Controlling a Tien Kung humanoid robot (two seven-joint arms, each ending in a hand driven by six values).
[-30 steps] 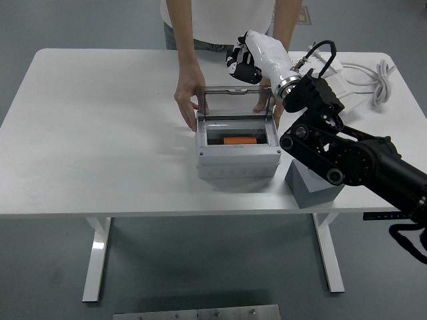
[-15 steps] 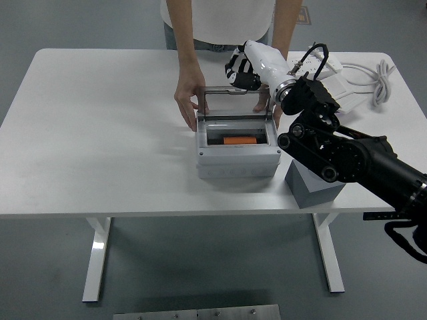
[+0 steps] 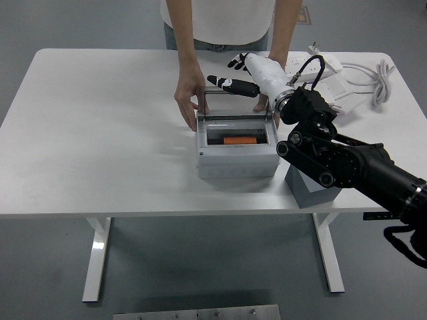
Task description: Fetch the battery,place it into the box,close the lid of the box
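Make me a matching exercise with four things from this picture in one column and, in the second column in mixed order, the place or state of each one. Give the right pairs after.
Things:
1. battery
2. lid
3. right hand
4. person's hands

Places or states:
A. standing open
B. at the box's far sides
C. inside the box
D. over the lid, fingers stretched

Pairs: 1-C, 2-A, 3-D, 4-B
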